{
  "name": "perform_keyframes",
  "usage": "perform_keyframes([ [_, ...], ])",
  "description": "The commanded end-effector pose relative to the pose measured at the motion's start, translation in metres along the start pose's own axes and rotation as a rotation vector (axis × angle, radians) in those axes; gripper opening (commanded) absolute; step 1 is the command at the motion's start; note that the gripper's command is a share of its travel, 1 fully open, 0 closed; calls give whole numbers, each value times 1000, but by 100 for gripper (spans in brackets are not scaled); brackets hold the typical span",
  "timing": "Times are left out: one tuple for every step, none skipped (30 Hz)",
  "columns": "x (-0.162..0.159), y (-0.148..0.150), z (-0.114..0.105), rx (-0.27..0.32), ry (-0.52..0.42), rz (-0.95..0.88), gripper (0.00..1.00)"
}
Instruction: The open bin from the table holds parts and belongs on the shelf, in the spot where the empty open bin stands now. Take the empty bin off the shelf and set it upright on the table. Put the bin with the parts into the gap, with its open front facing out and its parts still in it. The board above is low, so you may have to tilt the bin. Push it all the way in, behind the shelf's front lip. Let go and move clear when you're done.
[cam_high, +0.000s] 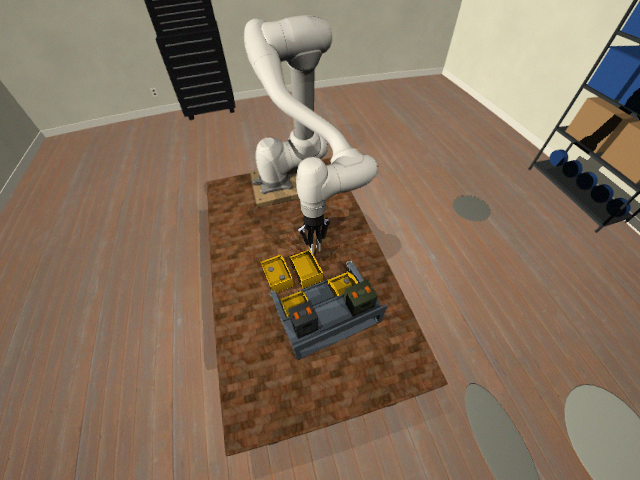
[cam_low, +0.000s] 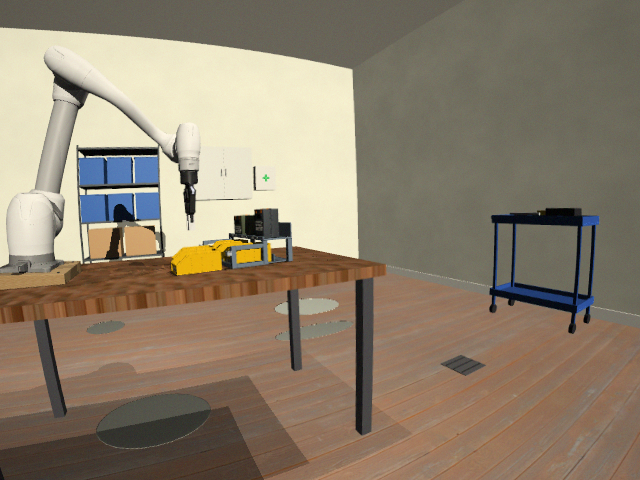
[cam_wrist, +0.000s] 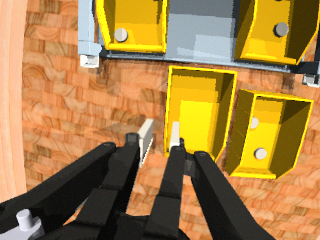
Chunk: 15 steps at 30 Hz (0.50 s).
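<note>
The empty yellow bin stands upright on the table in front of the grey shelf; it also shows in the wrist view. Beside it stands the yellow bin with two grey parts, also in the wrist view. The shelf's middle gap is bare. My gripper hangs well above the table, pointing down, over the empty bin's side wall, the left one in the wrist view. Its fingers stand a narrow gap apart with nothing between them.
Two more yellow bins with parts sit in the shelf on either side of the gap. Two dark boxes stand on the shelf's top board. The arm's base is at the table's far end.
</note>
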<state>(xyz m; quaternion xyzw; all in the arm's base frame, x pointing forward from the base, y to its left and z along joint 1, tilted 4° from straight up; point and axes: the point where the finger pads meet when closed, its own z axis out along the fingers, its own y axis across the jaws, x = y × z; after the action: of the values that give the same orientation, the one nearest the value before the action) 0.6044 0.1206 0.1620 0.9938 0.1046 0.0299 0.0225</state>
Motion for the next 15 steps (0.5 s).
perform_keyframes([
  [-2, 0, 10, 3, -4, 1, 24],
  [-2, 0, 12, 3, -4, 1, 24],
  [-2, 0, 14, 3, -4, 1, 24],
  [-2, 0, 16, 3, -4, 1, 24],
  [-2, 0, 18, 3, -4, 1, 24],
  [-2, 0, 20, 3, -4, 1, 24],
  [-2, 0, 22, 3, -4, 1, 24],
  [-2, 0, 24, 3, -4, 1, 24],
  [-2, 0, 27, 3, -4, 1, 24],
  [-2, 0, 27, 3, -4, 1, 24],
  [-2, 0, 27, 3, -4, 1, 24],
  [-2, 0, 29, 3, -4, 1, 24],
  [-2, 0, 31, 3, -4, 1, 24],
  [-2, 0, 33, 3, -4, 1, 24],
  [-2, 0, 35, 3, -4, 1, 24],
])
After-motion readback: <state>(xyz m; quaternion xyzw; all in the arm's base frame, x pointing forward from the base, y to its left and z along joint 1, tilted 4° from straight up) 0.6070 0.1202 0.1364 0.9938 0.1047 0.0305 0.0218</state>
